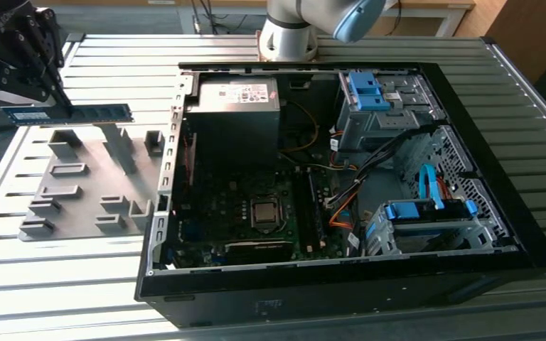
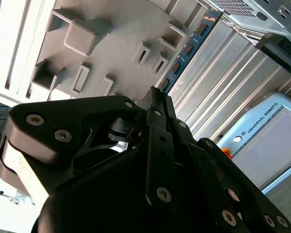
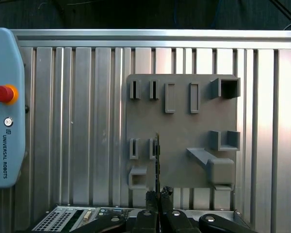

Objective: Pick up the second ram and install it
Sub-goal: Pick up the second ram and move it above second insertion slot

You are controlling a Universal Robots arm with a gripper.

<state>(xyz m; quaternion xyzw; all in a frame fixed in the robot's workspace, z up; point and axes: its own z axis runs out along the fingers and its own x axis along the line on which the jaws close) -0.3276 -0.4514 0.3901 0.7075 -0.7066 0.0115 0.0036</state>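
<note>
Pincer [image 3: 158, 193] clamped shut on the ram [image 1: 93, 111], which hangs level above the holder [image 1: 88, 186], lifted clear of its slots.

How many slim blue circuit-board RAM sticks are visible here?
1. The slim blue circuit-board RAM stick is clamped in the black gripper over the grey plastic slotted holder. Another may sit hidden inside the black computer case.
</note>
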